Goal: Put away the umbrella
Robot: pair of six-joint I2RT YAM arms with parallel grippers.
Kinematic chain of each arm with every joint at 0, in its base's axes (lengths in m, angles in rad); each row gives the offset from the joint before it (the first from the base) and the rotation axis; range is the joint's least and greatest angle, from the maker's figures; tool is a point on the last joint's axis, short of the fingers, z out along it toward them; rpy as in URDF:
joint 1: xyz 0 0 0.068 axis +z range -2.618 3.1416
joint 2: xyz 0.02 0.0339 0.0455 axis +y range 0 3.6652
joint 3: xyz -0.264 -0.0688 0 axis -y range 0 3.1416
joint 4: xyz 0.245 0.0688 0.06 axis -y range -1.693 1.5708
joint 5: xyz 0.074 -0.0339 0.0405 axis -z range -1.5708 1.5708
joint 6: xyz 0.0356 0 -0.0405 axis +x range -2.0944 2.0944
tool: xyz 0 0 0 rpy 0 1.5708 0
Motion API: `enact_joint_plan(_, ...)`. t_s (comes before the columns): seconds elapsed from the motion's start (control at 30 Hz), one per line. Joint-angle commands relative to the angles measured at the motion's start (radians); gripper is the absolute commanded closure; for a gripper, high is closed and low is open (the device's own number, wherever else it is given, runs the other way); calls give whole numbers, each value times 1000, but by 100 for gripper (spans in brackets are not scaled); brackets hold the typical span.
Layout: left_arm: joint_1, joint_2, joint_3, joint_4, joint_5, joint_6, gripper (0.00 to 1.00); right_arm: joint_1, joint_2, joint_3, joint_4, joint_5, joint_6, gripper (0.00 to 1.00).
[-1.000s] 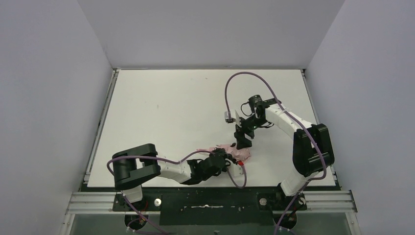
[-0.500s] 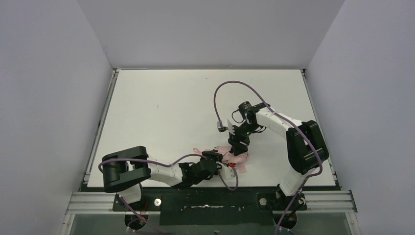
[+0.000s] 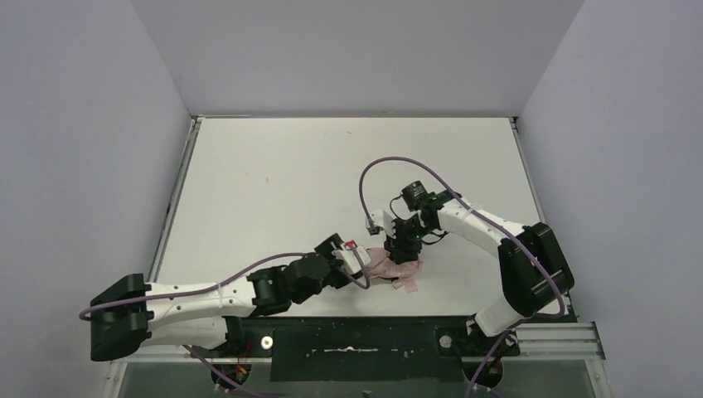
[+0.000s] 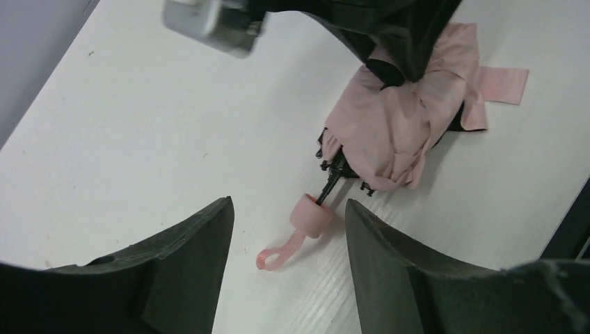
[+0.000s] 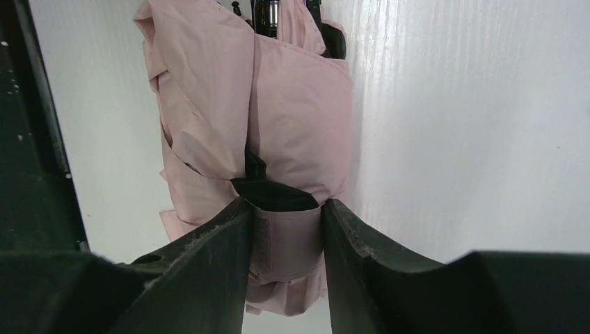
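The right pincer (image 5: 282,233) is closing in on the umbrella (image 5: 292,118) from above, its two dark fingers (image 5: 209,257) pressing on either side of a bunched fold of the pale pink canopy (image 5: 209,90), with a sliver of the black inner side showing in the narrow gap between them. The left pincer (image 4: 286,203) is standing well open and is holding nothing; its fingers (image 4: 188,257) are hovering apart above the bare table (image 4: 139,125), and the pink handle (image 4: 312,214) is showing in the gap between them without touching either one. A looped pink strap (image 4: 282,250) is trailing from the handle onto the white surface, and a short length of black shaft (image 4: 330,184) is running from the handle up into the gathered canopy, where the black rib tips are poking out. A flat pink closure tab (image 4: 502,82) is sticking out from the far end of the bundle. In the view from above, the umbrella (image 3: 396,267) is lying collapsed on the table (image 3: 273,182) near its near edge and a little right of centre, between the two arms, with the left pincer (image 3: 361,264) reaching in from the left just beside it and the right pincer (image 3: 403,249) bearing down on it from the far right side. A purple cable (image 3: 369,178) is arching above the right wrist.
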State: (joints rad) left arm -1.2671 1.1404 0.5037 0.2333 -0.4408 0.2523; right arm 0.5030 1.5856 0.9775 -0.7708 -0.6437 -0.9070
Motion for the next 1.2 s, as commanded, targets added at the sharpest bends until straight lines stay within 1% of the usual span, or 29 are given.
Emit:
enact_joint_plan(0.0,128,-117,28,-193,124,-210,42,59,-30,-108,251,232,-53,64)
enact_joint_plan(0.03,193,-139,34,-213,166,-231,41,71,-45,-136,285,244,-59,64)
enact_joint_plan(0.07,227,-157,40,-219,182,-244,37,81,-65,-165,333,254,-63,64)
enact_joint_plan(0.17,342,-179,66,-221,256,-304,19,116,-117,-249,444,273,-68,64)
enact_joint_plan(0.2,388,-174,79,-222,311,-311,15,129,-134,-277,489,286,-69,64)
enact_joint_plan(0.33,578,-114,136,-232,627,-306,14,185,-172,-403,673,353,-89,64)
enact_joint_plan(0.4,645,-63,164,-232,759,-308,14,213,-171,-439,744,387,-93,64)
enact_joint_plan(0.47,684,6,195,-232,912,-301,13,241,-164,-459,805,419,-95,64)
enact_joint_plan(0.57,689,110,260,-270,1019,-283,12,251,-155,-466,820,418,-95,64)
enact_joint_plan(0.7,678,264,356,-294,1119,-261,10,255,-157,-467,819,403,-98,64)
enact_joint_plan(0.73,673,295,379,-304,1127,-257,10,255,-159,-466,816,398,-97,64)
enact_joint_plan(0.8,667,343,419,-334,1140,-193,9,256,-161,-467,814,391,-95,64)
enact_joint_plan(0.93,650,416,472,-382,1122,-104,8,256,-166,-462,801,378,-89,64)
enact_joint_plan(1.17,635,534,499,-375,1151,-60,8,255,-173,-464,803,373,-91,64)
